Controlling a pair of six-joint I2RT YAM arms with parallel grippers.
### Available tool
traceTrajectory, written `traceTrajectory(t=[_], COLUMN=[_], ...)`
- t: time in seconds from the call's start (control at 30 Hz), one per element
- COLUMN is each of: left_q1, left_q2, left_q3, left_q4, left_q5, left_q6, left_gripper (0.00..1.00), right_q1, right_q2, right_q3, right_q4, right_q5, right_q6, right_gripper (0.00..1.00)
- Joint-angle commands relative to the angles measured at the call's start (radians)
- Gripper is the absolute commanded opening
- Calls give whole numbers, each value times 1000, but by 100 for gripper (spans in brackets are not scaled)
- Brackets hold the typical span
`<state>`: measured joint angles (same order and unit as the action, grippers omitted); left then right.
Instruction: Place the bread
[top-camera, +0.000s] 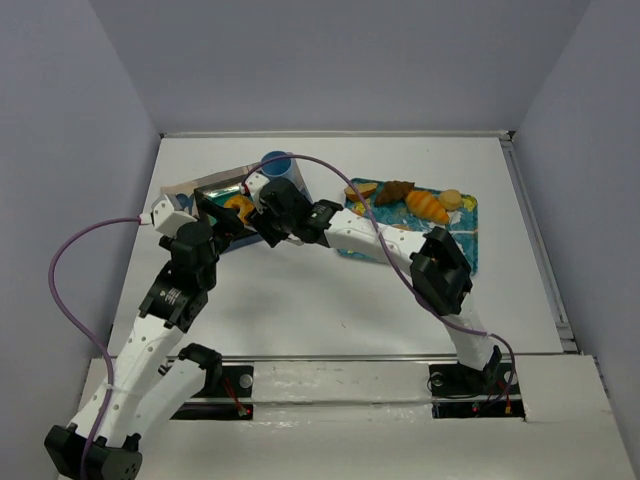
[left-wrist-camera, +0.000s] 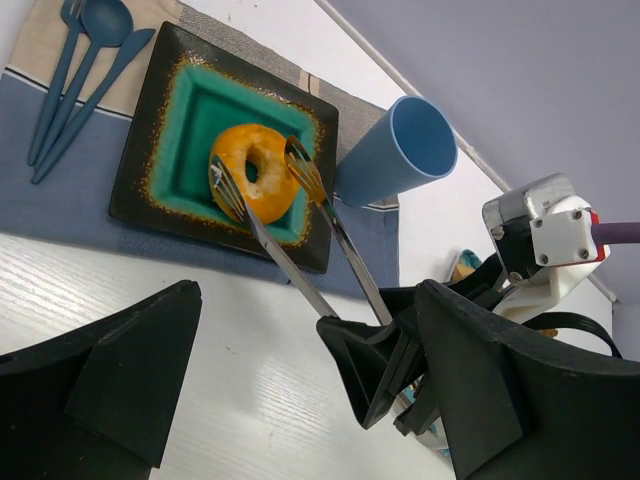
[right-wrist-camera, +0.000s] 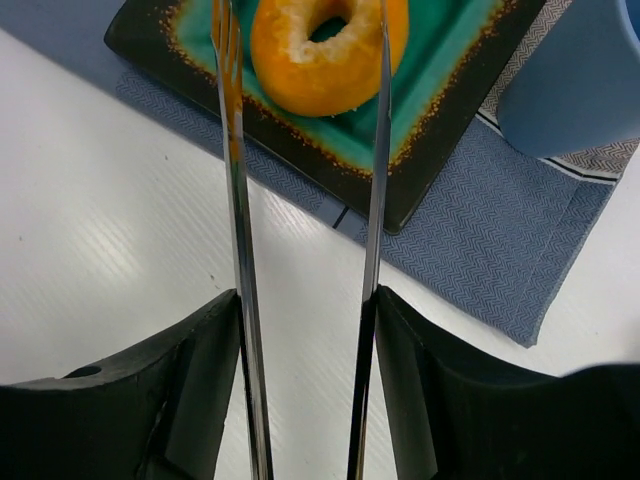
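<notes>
Right gripper (right-wrist-camera: 305, 315): arm stretched far left, fingers clamped on tongs (right-wrist-camera: 236, 200), tips straddling bread (right-wrist-camera: 325, 50) lying on teal plate (right-wrist-camera: 440, 90). Left gripper (left-wrist-camera: 310, 300): spread wide, empty, hovering near plate.

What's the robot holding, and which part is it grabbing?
The right claw holds metal tongs, pinching both arms near the handle end. The left claw holds nothing.

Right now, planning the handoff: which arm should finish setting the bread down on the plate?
Right. The right gripper holds the tongs, whose tips straddle the bread on the plate. The left gripper hangs open and empty.
</notes>
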<state>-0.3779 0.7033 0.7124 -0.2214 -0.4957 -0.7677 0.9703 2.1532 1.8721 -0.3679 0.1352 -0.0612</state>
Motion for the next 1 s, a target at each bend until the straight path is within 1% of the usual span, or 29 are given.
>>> traceTrajectory(t=[0.0,0.2,0.37,0.4,0.43,0.5,0.53,0.57,0.67,0.77,0.8,0.83,0.9,0.97], left_q1=[4,4,4,4,4,4,4,4,4,4,4,4,4,4], left_q2=[-28,-44,-59,-59,-60,-54,-51,-50,-30,-18,-8,-4,4,13], left_q3=[-10,-11,-19,-19,-19,-19,-19,-19,-14,-10,-7,-5,-2,-1], left_q4=[39,39,40,40,40,40,40,40,39,39,37,39,39,39], left_q5=[-15,-15,-15,-15,-15,-14,-14,-14,-9,-6,-6,-4,2,12], left_q6=[4,2,2,2,4,5,5,4,5,7,7,7,8,11], left_gripper=[99,99,99,99,99,99,99,99,99,99,99,99,99,99], right_q1=[10,10,10,10,10,10,10,10,10,10,10,10,10,10], right_q2=[-49,-82,-174,-196,-244,-308,-376,-377,-560,-673,-744,-781,-846,-921], right_q3=[50,42,-16,-57,-82,-186,-227,-272,-507,-632,-668,-735,-796,-870], right_q4=[9,11,58,69,87,110,135,147,190,199,198,195,195,195], right_q5=[-14,-22,-17,-16,1,26,55,70,138,228,268,283,299,281], right_q6=[-6,29,57,58,95,112,129,141,204,279,294,325,359,383], right_gripper=[62,62,60,60,60,60,60,60,59,59,59,59,59,58])
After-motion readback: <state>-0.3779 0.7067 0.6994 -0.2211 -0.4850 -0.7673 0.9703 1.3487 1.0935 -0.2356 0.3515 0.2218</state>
